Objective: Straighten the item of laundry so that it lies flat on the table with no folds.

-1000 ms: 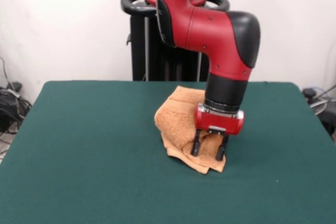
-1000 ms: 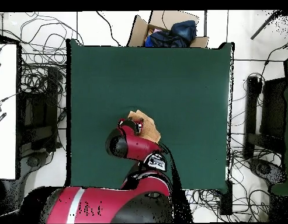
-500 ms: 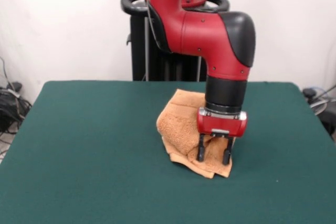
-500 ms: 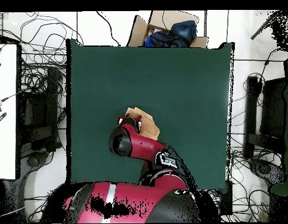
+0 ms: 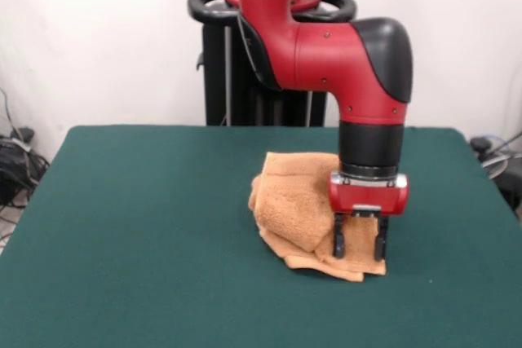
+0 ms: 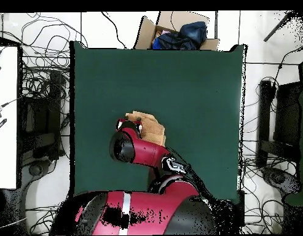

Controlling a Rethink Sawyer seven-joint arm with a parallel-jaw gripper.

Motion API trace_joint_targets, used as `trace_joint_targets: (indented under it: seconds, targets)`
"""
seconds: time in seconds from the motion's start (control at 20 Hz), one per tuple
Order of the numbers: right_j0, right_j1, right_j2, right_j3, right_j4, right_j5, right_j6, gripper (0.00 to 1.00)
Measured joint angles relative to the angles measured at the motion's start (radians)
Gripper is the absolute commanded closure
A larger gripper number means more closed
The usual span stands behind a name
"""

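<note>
The orange-tan towel (image 5: pixel 298 201) lies bunched and folded on the dark green table (image 5: pixel 147 234), right of centre in the front view. Its middle humps up, and flat layered edges stick out at the front right. My gripper (image 5: pixel 359 248) points down at a slant onto the towel's front right part, with its fingers on either side of a fold of cloth and their tips at table level. In the overhead view, the towel (image 6: pixel 151 126) shows beside the arm, and the gripper (image 6: pixel 129 123) is mostly hidden under the red wrist. No white tag shows.
The robot's black pedestal (image 5: pixel 245 79) stands behind the table's far edge. In the overhead view, a cardboard box with dark blue cloth (image 6: pixel 178 34) sits beyond the table's top edge. Cables lie on the floor around the table (image 6: pixel 196 92).
My gripper has moved to the right in the front view, and the towel's front edge has been dragged along with it. The towel has shifted and spread a little to the right.
</note>
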Motion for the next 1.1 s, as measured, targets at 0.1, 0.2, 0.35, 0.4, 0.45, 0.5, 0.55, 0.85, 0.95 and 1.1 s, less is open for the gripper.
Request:
trace_joint_targets:
  seconds: [0.1, 0.2, 0.35, 0.4, 0.45, 0.5, 0.55, 0.85, 0.95, 1.1]
  targets:
    - [-0.010, -0.001, 0.024, 0.000, -0.006, 0.000, 0.000, 0.00]
    - [-0.021, -0.001, 0.042, 0.000, -0.009, 0.000, 0.000, 0.00]
    - [-0.030, -0.001, 0.058, 0.001, -0.010, 0.000, 0.000, 0.00]
    - [-0.031, -0.002, 0.063, 0.001, -0.010, 0.000, 0.000, 0.00]
    - [-0.031, -0.003, 0.066, 0.002, -0.010, 0.000, 0.000, 0.00]
    - [-0.031, -0.004, 0.067, 0.003, -0.010, 0.000, 0.000, 0.00]
    - [-0.031, -0.005, 0.068, 0.003, -0.010, 0.000, 0.000, 0.00]
    - [-0.049, -0.021, 0.118, 0.025, -0.010, 0.000, 0.000, 0.00]
    - [-0.070, -0.021, 0.150, 0.028, -0.010, 0.000, 0.000, 0.00]
    - [-0.093, -0.020, 0.181, 0.028, -0.010, 0.000, 0.000, 0.00]
